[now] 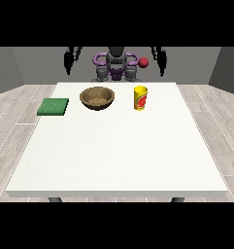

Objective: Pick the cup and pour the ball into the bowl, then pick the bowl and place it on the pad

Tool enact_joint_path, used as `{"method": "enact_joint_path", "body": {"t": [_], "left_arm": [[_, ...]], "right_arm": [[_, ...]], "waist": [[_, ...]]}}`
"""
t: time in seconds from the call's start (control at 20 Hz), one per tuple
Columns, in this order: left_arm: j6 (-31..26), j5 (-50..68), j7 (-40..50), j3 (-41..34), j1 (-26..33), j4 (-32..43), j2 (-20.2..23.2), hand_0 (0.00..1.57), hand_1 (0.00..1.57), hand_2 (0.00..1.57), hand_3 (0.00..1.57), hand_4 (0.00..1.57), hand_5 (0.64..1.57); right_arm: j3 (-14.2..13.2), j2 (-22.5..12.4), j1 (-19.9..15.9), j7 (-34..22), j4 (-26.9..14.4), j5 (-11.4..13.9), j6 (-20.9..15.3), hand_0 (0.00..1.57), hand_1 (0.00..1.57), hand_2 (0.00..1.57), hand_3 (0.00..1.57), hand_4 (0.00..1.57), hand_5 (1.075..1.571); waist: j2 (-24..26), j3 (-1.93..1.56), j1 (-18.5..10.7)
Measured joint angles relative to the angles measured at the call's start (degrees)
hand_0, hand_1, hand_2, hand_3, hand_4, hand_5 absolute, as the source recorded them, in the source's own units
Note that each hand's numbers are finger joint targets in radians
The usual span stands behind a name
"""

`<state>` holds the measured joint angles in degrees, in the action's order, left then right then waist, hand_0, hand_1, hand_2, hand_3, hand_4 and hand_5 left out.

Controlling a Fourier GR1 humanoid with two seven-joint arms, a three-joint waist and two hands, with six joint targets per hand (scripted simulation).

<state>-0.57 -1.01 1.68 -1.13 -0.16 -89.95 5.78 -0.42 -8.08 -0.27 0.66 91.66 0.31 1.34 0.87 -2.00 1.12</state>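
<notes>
1. One yellow cup with a red label (140, 98) stands upright near the far edge of the large white table (118, 160), just beside a round brown wooden bowl (96, 97).
2. Toward the far left corner lies a flat green square pad (53, 106).
3. Both black hands (68, 62) (161, 59) hang behind the far edge, holding nothing; I cannot tell how their fingers lie.
4. Pale wood-plank flooring (16, 107) and grey walls (36, 61) surround it.

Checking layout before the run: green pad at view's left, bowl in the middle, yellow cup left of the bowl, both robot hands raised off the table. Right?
One error: the cup stands to the right of the bowl, not left. The front view shows it. The pad and both raised robot hands, at the view's left and right, are as you said.
</notes>
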Motion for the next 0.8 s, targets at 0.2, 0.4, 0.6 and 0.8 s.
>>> {"method": "enact_joint_path", "body": {"t": [0.2,0.4,0.6,0.8], "left_arm": [[-0.2,0.2,2.2,-0.5,-0.4,-2.7,1.2,0.00,0.00,0.00,0.00,0.66,1.566],[0.8,3.1,7.8,-0.3,-0.2,-6.0,-1.1,0.00,0.00,0.00,0.00,0.64,1.563],[4.7,5.9,17.4,2.0,0.4,-10.9,-4.0,0.00,0.00,0.00,0.00,0.62,1.564],[8.3,5.3,22.2,4.4,-0.4,-16.0,-5.0,0.00,0.00,0.00,0.00,0.57,1.559]], "right_arm": [[-0.4,-1.1,-0.3,-2.3,2.6,-0.4,0.3,0.00,0.00,0.00,0.00,0.87,1.533],[-0.8,0.2,1.2,-8.1,5.1,-3.6,0.1,0.00,0.00,0.00,0.00,0.86,1.534],[-1.0,1.9,2.5,-18.4,9.2,-6.9,-2.1,0.00,0.00,0.00,0.00,0.86,1.531],[-1.2,2.1,2.6,-24.7,16.0,-8.4,-3.5,0.00,0.00,0.00,0.00,0.77,1.544]], "waist": [[7.1,0.90,0.1],[14.7,1.52,0.9],[20.2,1.81,1.3],[18.8,1.93,1.9]]}}
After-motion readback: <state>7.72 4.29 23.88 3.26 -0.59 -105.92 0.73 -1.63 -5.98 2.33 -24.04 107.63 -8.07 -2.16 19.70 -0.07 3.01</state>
